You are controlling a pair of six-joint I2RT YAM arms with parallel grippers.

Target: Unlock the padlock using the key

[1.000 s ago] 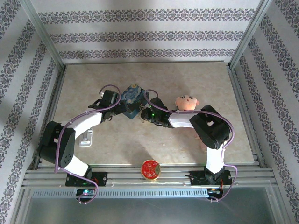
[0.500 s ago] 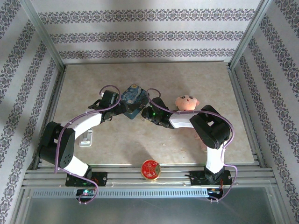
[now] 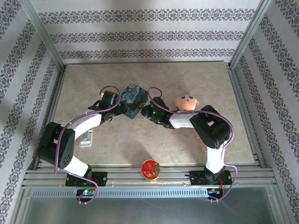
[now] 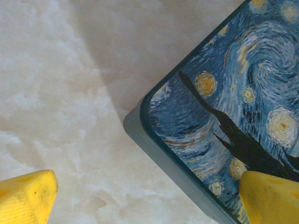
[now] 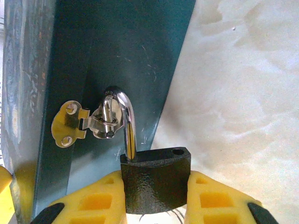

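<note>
In the right wrist view the small black padlock [image 5: 156, 179] is pinched between the yellow fingers [image 5: 88, 203] of my right gripper [image 5: 156, 196]. Its silvery shackle [image 5: 125, 122] passes through the hasp [image 5: 100, 120] on the side of the blue painted tin [image 5: 112, 51]. One shackle leg is out of the body, and the empty hole [image 5: 177, 151] shows. The key is hidden; a thin wire loop [image 5: 163, 218] peeks out under the padlock. My left gripper [image 4: 147, 198] stands open across the tin's corner [image 4: 140, 121], one fingertip [image 4: 25, 196] over the table, the other over the lid.
From above, the tin [image 3: 132, 98] lies mid-table between both grippers. A pink doll head [image 3: 187, 102] rests right behind the right arm. A red-and-gold disc [image 3: 151, 169] sits at the table's near edge, and a small silver bracket [image 3: 85, 139] lies by the left arm.
The tin has turned slightly counterclockwise, and the right gripper has followed it with the padlock. The left arm has barely moved.
</note>
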